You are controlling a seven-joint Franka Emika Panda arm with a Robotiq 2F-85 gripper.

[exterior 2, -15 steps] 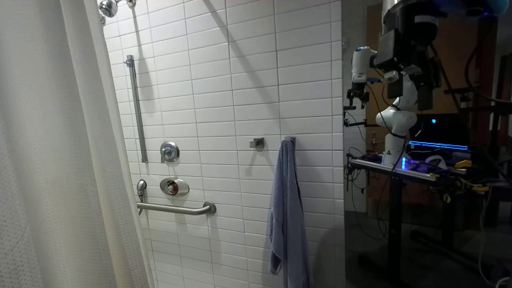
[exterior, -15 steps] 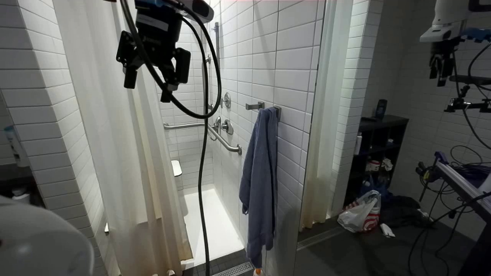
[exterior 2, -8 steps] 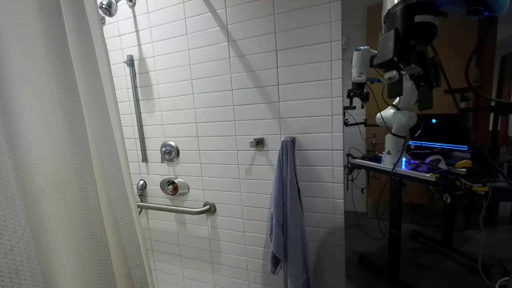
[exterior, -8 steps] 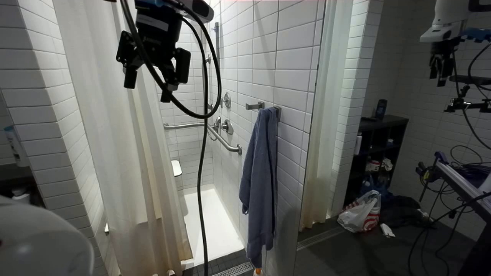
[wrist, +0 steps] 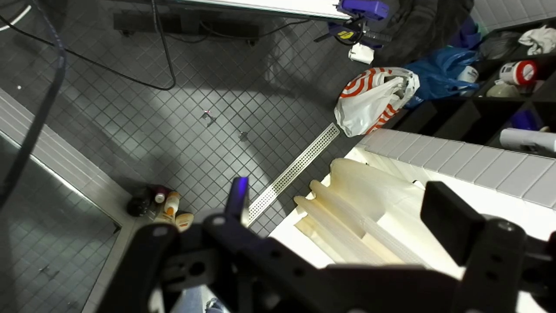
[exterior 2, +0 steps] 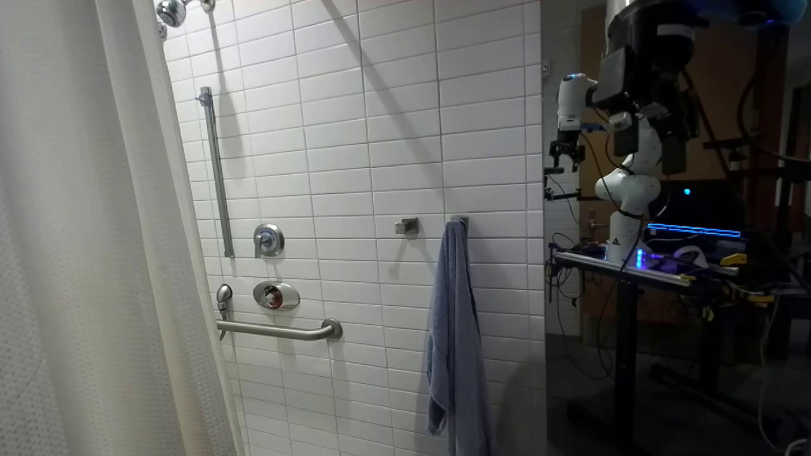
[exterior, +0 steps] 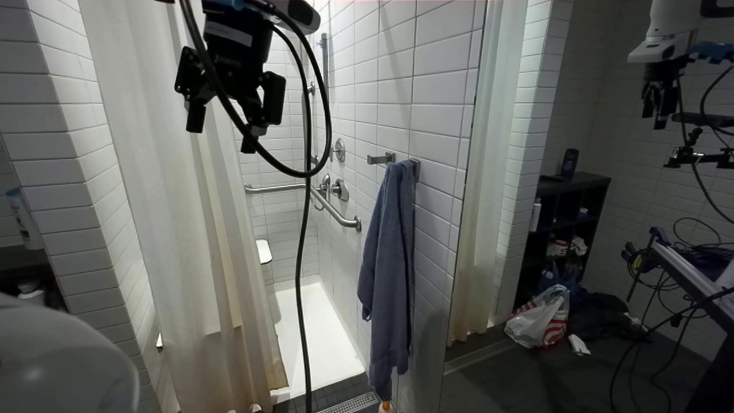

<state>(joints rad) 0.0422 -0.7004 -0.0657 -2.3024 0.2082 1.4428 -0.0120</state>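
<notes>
My black gripper [exterior: 222,129] hangs in the air pointing down, its fingers spread wide with nothing between them. In the wrist view the gripper [wrist: 341,204] frames a cream shower curtain [wrist: 382,191] lying well beyond its fingertips. The same curtain [exterior: 189,229] hangs behind the gripper in an exterior view; I see no contact. A blue-grey towel [exterior: 387,275] hangs from a wall hook, apart from the gripper. In an exterior view the gripper [exterior 2: 649,144] is dark at the upper right, with the towel [exterior 2: 456,335] lower and to its left.
A metal hook [exterior 2: 408,226] and a grab bar [exterior 2: 279,330] jut from the tiled wall. A black cable [exterior: 304,258] dangles from the arm. Below stand bottles [wrist: 171,204], a red-and-white bag [wrist: 375,102] and a dark shelf [wrist: 456,117]. A mirror-like panel seems to reflect an arm [exterior 2: 627,190].
</notes>
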